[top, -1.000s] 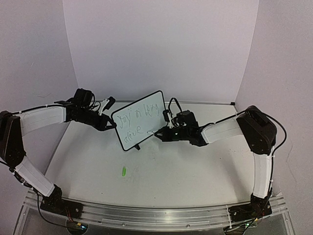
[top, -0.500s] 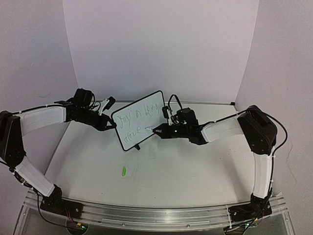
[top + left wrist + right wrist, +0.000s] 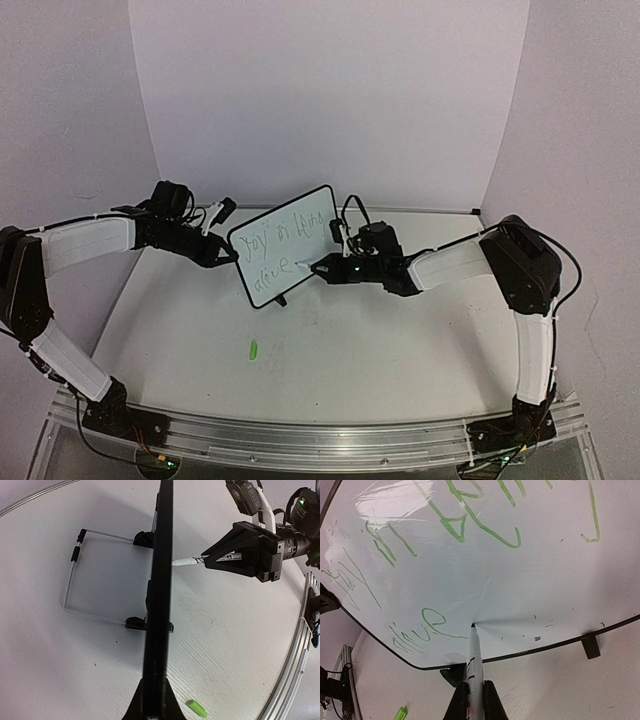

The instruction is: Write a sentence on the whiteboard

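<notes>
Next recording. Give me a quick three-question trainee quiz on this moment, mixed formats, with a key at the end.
1. True or false: the marker has its tip against the face of the whiteboard.
2. Which end effector holds the marker? A) left B) right
3. Fill in: the small loose piece lying on the table in front of the whiteboard is ___ in colour.

Key: 1 true. 2 B, the right end effector. 3 green.
</notes>
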Controlling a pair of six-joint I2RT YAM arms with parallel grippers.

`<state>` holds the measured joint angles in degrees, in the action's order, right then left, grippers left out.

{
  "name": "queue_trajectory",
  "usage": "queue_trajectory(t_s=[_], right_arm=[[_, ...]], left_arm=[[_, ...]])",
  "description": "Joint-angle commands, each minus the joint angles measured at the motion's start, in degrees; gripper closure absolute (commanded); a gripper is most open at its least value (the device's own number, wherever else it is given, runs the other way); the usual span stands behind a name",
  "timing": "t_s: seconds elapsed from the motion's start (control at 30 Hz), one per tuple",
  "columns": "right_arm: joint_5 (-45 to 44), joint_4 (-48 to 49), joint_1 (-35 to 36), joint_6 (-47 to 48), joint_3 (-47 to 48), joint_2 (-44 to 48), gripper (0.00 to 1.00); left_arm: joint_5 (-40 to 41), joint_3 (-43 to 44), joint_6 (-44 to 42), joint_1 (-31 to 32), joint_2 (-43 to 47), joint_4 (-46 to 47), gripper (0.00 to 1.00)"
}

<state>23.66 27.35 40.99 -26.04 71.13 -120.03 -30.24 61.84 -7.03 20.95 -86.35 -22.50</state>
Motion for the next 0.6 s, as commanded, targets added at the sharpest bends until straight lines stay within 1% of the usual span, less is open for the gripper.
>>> queue_trajectory(t_s=[0.0,0.57], right_arm=[[0.1,1.6,-0.2,-0.3,2.2,-0.9,1.0],[-0.2,1.4,-0.2,-0.5,2.7,-1.3,1.0]], left_arm=[[0.4,2.2,-0.5,-0.1,-0.5,-0.2,1.0],[0.4,2.2,-0.5,0.0,-0.4,-0.2,1.0]])
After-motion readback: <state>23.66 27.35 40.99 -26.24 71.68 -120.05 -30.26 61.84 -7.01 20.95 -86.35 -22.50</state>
